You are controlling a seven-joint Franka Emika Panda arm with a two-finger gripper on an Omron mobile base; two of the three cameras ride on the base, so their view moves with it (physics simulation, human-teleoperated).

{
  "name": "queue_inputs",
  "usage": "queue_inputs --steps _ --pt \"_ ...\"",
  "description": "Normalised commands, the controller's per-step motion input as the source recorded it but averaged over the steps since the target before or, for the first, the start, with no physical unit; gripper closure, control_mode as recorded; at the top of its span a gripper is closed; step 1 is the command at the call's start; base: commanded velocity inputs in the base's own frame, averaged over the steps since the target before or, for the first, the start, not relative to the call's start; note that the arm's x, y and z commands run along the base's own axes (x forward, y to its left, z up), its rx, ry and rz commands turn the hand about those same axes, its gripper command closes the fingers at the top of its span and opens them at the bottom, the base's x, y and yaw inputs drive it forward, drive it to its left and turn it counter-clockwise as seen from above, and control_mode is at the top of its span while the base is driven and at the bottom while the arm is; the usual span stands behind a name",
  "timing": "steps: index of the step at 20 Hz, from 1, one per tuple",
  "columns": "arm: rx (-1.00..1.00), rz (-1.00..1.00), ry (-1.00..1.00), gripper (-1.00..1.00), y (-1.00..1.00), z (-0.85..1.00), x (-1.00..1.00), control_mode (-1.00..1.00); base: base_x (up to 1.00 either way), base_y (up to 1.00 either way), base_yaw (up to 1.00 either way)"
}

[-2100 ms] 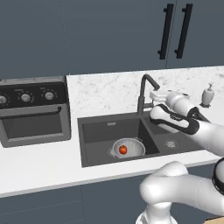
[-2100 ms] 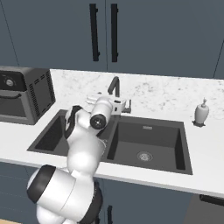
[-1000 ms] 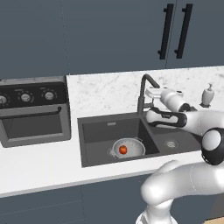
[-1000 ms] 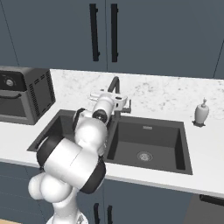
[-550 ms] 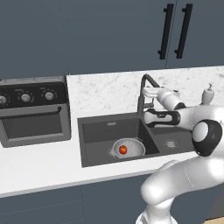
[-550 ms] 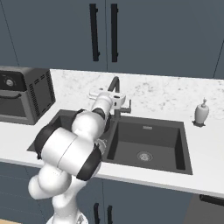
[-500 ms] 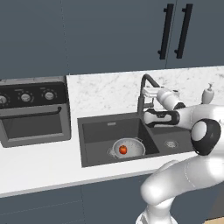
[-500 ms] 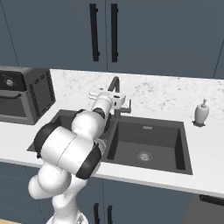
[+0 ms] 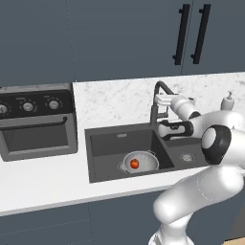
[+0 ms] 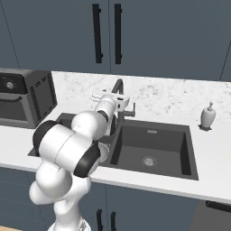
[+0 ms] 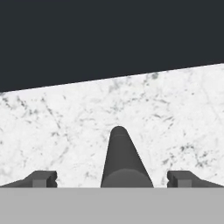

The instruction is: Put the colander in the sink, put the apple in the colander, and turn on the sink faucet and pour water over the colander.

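With the small round silvery perforated metal colander (image 9: 141, 161) sitting in the left basin of the large dark grey rectangular double-basin sink (image 9: 107, 143), step one reads as done. The small round red-orange apple (image 9: 135, 163) lies inside the colander bowl, slightly toward 9 o'clock of its centre, so step two also reads as done.

What remains, by my judgement: the water. No stream is visible at the spout in either base view, so the tap appears to be off.

The tall slim dark metal gooseneck faucet (image 9: 159, 100) stands at the back rim of the sink, on the divider between the basins, at roughly 1 o'clock from the colander in the left base view. In the right base view it (image 10: 118, 88) rises just behind the white wrist.

The two-finger gripper (image 11: 113, 178) is up at the faucet. In the hand view its dark fingertips (image 11: 41, 178) stand wide apart at the bottom edge, toward 7 and 5 o'clock, with a dark rounded rod (image 11: 121, 159) rising between them at 6 o'clock; this is probably the faucet spout, though I cannot be sure. Neither tip touches it. Behind is speckled white marble backsplash (image 11: 175, 113).

The spout appears to arch forward over the divider, not over the colander.

Likely next: push the lever.
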Motion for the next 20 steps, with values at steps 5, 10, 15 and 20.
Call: queue_inputs --steps 5,10,15,20 --pt "0.0 0.0 0.0 -1.0 0.04 0.02 0.0 -1.0 0.0 0.0 0.0" --pt "0.0 0.0 0.0 -1.0 0.15 0.0 0.0 -1.0 0.0 0.0 0.0" --pt "0.0 0.0 0.0 -1.0 0.18 0.0 0.0 -1.0 0.0 0.0 0.0" --pt "0.0 0.0 -0.01 -1.0 0.25 0.04 0.0 -1.0 0.0 0.0 0.0"
